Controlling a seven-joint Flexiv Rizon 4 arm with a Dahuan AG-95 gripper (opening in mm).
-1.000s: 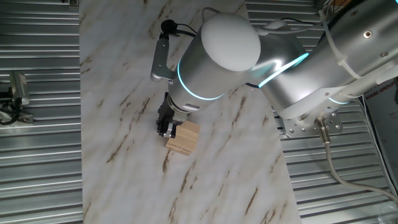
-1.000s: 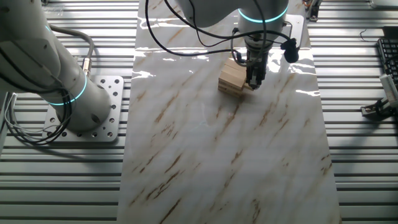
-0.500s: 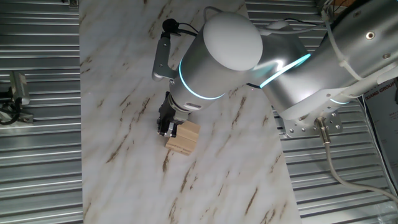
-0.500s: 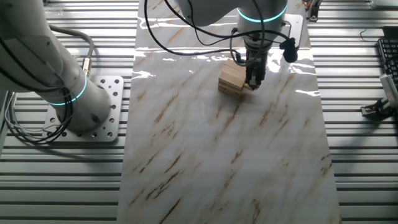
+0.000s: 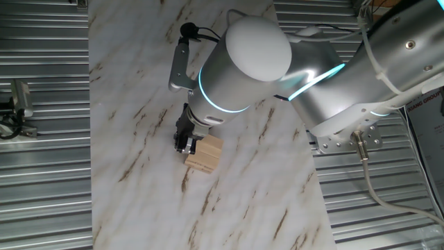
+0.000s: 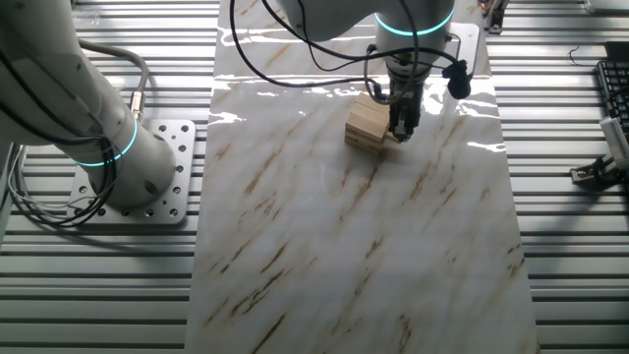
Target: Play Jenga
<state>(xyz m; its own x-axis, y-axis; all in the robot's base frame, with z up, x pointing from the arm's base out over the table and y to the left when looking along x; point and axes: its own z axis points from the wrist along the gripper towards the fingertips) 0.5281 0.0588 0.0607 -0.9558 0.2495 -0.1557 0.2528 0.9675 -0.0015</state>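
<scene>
Nothing has moved that we can see since a second ago: our arm still bends down over the table (image 6: pixel 344 246), gripper (image 6: pixel 401 128) pointing down against the Jenga (image 6: pixel 368 124) stack's side. We cannot tell its jaw width; a black cable end hangs just beside it.

The Jenga stack (image 5: pixel 205 153) sits on the table (image 6: pixel 354 246), with the fingers (image 6: pixel 401 120) just beside it.
</scene>
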